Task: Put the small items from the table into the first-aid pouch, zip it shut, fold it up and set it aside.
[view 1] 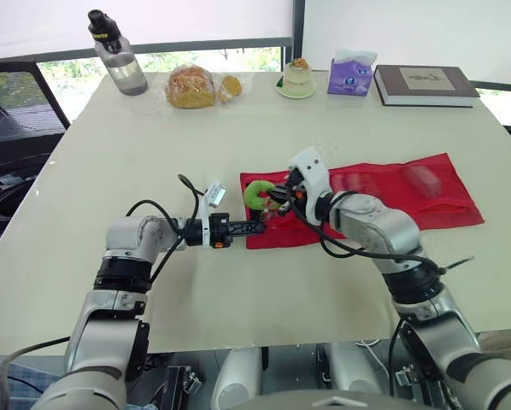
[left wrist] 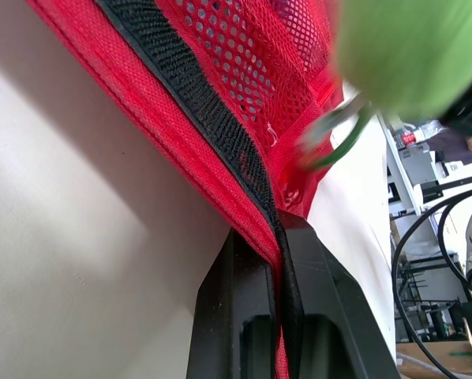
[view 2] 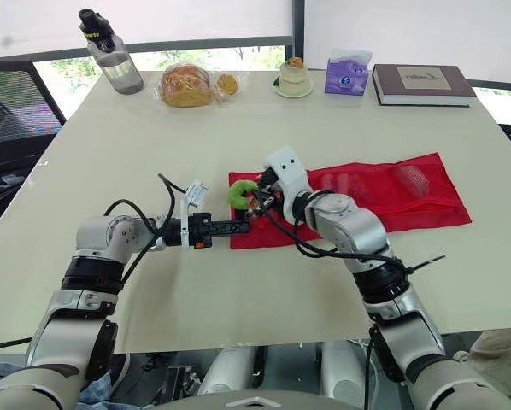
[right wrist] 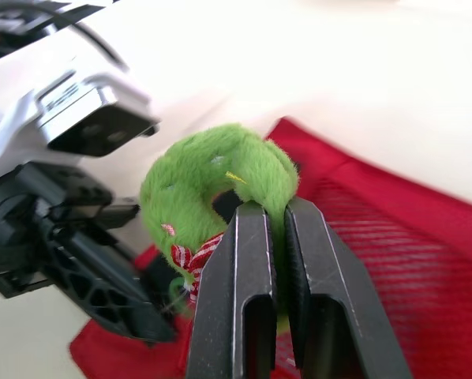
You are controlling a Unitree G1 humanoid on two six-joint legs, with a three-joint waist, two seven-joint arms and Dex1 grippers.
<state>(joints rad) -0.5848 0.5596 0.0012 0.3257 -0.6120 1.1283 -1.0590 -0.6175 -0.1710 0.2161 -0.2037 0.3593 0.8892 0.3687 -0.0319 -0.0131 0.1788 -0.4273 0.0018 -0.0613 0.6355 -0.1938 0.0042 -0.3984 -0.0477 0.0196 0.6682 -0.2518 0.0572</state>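
Just right of the table's [view 1: 153, 154] middle lies the red mesh pouch [view 1: 392, 201], flat on the pale top, its long side running from the centre out toward the robot's right. A black strip edges its left end. The left gripper [view 1: 254, 228] reaches in from the left, level with the tabletop, and meets the pouch at its near left corner. In the left wrist view its two black fingers [left wrist: 236, 316] are pressed together on that black-edged rim, with the red mesh pinched between them.

The right gripper [view 1: 277, 198] comes in from the right, across the pouch, and holds a green plush ring [view 1: 257, 195] over the pouch's left end, just beyond the left gripper's tips. In the right wrist view its fingers [right wrist: 244, 284] are clamped on the ring's furry band, one finger on each side of it. A red-and-white checked ribbon [right wrist: 190, 257] hangs from the ring's lower part. Whether the ring touches the mesh below it, I cannot tell.

Near the pouch's right end a pale shape [view 1: 422, 181] shows through the mesh; what it is I cannot make out.

Along the far edge of the table, well apart from the pouch, stand a water bottle [view 1: 119, 61], a bag of bread [view 1: 191, 87], a small cake on a plate [view 1: 296, 79], a purple tissue pack [view 1: 350, 75] and a dark book [view 1: 426, 85].
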